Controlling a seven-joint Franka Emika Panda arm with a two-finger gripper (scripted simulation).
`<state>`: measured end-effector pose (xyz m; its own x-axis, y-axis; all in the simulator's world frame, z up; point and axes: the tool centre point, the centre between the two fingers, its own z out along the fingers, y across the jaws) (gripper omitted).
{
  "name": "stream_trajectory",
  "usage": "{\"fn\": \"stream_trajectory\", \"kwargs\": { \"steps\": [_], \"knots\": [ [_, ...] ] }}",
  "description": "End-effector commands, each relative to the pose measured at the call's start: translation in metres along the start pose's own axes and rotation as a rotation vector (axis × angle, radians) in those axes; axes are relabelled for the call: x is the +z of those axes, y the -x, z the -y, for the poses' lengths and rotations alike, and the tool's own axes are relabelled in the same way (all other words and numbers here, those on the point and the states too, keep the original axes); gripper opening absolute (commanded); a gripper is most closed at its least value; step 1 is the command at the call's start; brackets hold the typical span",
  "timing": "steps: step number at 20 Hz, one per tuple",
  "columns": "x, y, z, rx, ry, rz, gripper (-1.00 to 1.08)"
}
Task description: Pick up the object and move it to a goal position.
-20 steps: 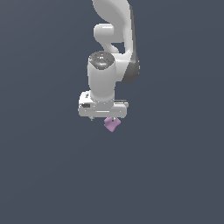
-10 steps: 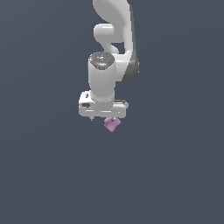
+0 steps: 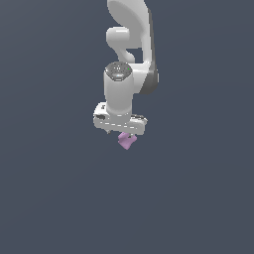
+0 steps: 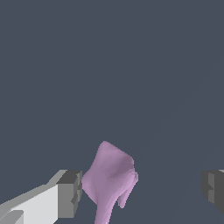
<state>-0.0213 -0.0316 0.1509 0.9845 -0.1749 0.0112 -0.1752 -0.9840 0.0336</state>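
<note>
A flat, uniform slate-grey background fills both views, with no edge, seam or horizon to separate a counter from a wall.

Set against the pictures from a second and half a second ago, the exterior view reads nearly the same: the wrist and tool have shifted slightly to the right and tilted, and the object (image 3: 127, 141) sits in about the same spot.

In the exterior view the single white arm comes down from 12 o'clock, its wrist cylinder vertical, ending in the wide white tool body. The object, a small lilac-pink lump, hangs directly beneath it at 6 o'clock from the tool, narrower than the tool body.

In the wrist view the object (image 4: 110, 179) shows its long axis running roughly from 12 to 6 o'clock, leaning slightly toward 1 o'clock at its far end, where it tapers to a blunt point; a rounded lobe bulges on the 3 o'clock side.

The tool (image 4: 142, 188) stands wide open here. One grey pad (image 4: 70, 192) lies just beside, possibly touching, the object's flank; the other pad (image 4: 213, 190) is well apart from it, with open background between. Whether anything actually grips the object cannot be told from these views.

Counted: one arm, one tool with two pads, one object.
</note>
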Motion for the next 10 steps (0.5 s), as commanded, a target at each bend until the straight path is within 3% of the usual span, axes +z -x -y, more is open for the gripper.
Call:
{"fn": "stream_trajectory", "kwargs": {
  "steps": [1, 10],
  "knots": [
    [0.006, 0.008, 0.003, 0.059, -0.005, 0.002, 1.00],
    [0.028, 0.039, 0.011, 0.300, -0.022, 0.011, 1.00]
  ]
}}
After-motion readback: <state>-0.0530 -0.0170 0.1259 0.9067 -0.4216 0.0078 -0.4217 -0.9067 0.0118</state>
